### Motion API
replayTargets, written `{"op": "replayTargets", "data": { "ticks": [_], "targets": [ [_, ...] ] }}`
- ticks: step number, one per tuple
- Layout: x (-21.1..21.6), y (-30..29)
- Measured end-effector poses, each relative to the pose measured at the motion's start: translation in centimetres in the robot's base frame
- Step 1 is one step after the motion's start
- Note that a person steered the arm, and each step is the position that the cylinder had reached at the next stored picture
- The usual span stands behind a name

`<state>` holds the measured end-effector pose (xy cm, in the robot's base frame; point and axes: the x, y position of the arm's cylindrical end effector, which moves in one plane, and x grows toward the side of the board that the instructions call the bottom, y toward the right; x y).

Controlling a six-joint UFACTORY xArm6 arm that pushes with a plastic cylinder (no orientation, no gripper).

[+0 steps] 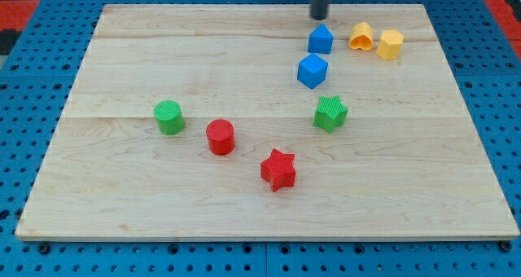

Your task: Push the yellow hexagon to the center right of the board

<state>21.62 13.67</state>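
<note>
Two yellow blocks sit top right; no gripper shows, only my tip (320, 17); I should get above the yellow hexagon (390, 44), then push downward.

Looks like robotics lab bench: wooden board (244, 73) on blue perforated mounting plate (32, 106), small coloured test blocks, dark rod (321, 0) above.

Yellow hexagon (390, 44): small yellow block, six-sided prism, resting flat on the wooden board (244, 187) near the view's top right, just beside a yellow-orange block (361, 36) on its left.
</note>
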Motion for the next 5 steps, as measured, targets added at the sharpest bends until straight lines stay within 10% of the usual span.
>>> {"op": "replayTargets", "data": {
  "ticks": [4, 5],
  "targets": [
    [11.6, 7.8],
    [8.9, 1.0]
  ]
}}
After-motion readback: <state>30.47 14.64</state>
